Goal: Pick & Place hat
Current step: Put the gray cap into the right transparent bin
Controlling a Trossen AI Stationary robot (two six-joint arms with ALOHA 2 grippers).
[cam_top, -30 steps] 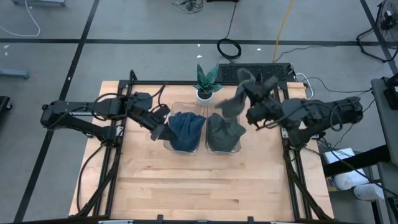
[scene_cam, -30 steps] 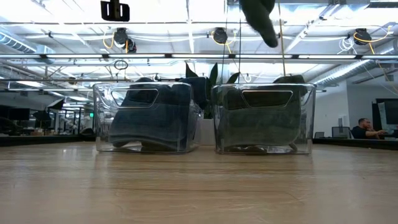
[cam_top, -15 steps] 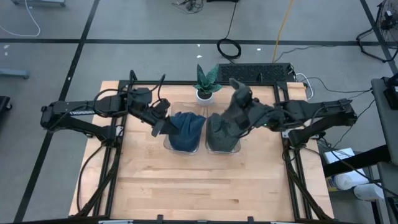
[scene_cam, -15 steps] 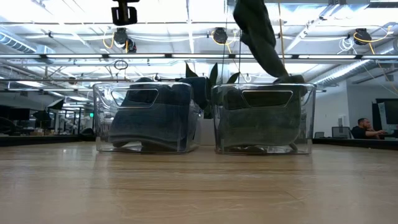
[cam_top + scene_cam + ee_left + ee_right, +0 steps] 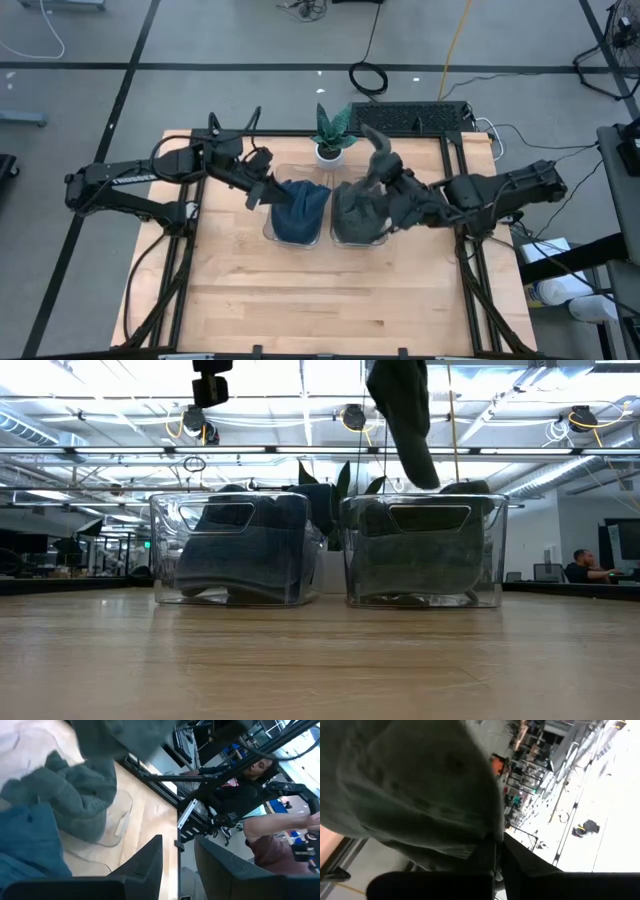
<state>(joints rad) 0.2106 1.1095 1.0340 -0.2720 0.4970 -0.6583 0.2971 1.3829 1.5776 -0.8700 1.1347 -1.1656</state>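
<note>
Hat, limp grey cloth, hangs pinched in the right gripper jaws over the clear right bin; left gripper jaws gape.

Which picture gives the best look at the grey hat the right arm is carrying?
The high view: the grey hat hangs from the right tool above the right-hand bin. The low view shows only its dangling end, the right wrist view a close-up of its fabric.

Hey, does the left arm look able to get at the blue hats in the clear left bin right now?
Probably yes. The left pincer hangs open by the clear left bin, beside the heaped blue hats, with nothing between them. The right pincer is busy holding a grey hat over the other bin.
</note>
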